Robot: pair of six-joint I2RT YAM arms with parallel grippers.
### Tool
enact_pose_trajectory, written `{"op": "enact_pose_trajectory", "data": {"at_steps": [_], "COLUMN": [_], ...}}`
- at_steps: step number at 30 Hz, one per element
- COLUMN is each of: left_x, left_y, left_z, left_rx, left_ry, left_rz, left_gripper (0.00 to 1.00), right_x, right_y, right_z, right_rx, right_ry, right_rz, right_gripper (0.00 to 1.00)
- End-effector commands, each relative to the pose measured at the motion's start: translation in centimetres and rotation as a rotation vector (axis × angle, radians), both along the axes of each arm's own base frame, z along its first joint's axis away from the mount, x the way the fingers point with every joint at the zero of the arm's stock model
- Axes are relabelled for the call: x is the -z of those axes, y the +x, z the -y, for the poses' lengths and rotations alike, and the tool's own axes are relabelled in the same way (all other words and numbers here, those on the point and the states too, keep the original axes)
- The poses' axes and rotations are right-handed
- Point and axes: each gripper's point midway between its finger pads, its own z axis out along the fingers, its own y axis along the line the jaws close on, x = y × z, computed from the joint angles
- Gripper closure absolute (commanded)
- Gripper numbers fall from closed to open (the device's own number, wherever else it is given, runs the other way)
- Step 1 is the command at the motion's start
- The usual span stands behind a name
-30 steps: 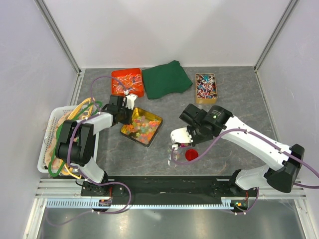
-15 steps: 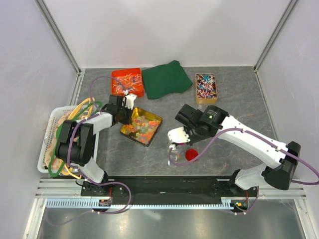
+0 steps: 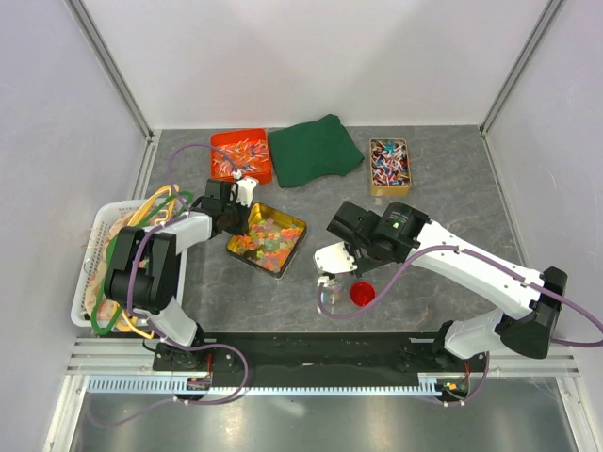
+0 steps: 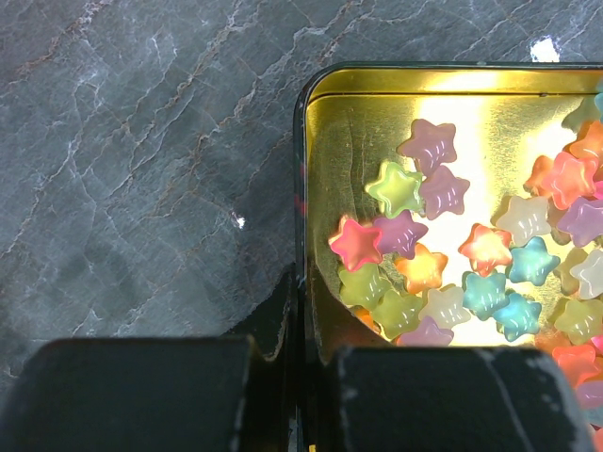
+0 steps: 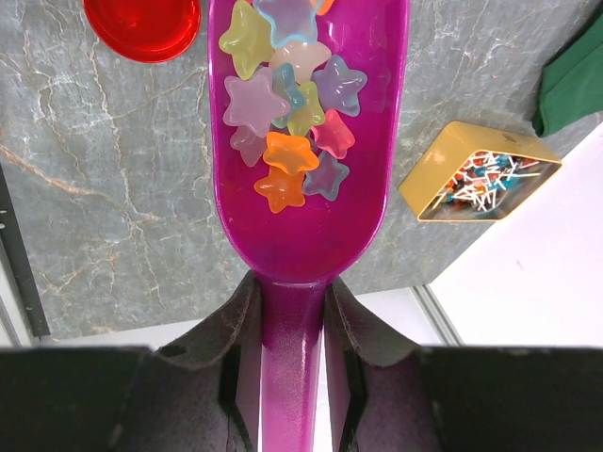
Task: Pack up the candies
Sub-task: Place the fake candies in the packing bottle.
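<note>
A purple scoop [image 5: 300, 217] is pinched by its handle between the jaws of the right gripper [image 5: 290, 301]. It is loaded with star-shaped candies [image 5: 287, 113] and held above the table beside a red lid [image 5: 141, 24]. Farther back, the gold tin [image 4: 316, 132] holding more candies is clamped at its rim by the left gripper [image 4: 297, 377]. The transfer step is judged to be in hand. A level carry and a careful tip into the container are called for next.

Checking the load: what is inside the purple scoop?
Star-shaped candies in mixed colours lie in the scoop held by the right gripper. Its tip runs off the picture, so any pieces there are unseen.
</note>
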Motion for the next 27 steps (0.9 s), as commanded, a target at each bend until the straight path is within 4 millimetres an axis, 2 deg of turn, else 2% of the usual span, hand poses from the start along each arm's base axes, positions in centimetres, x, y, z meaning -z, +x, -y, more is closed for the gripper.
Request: {"op": "enact_pose_trajectory", "data": {"at_steps": [1, 14, 27], "left_x": [-1.28, -1.10, -1.03], "left_y": [1.61, 1.60, 1.64], "left_z": [0.34, 0.28, 0.23], "left_rx": [0.019, 0.018, 0.016], "left_ry": [-0.029, -0.025, -0.022], "left_rz": [0.056, 0.053, 0.052], "left_gripper": [0.98, 0.98, 0.98], "right_x": [-0.55, 0.36, -0.44], "right_y": [-1.09, -1.71, -1.43], "right_z": [2.22, 3.11, 2.97], "right_rx": [0.011, 0.005, -0.003], "right_ry": [-0.091, -0.120, -0.117], "right_rz": [-0.015, -0.029, 0.007], "right_gripper": [1.00, 1.00, 1.00]}}
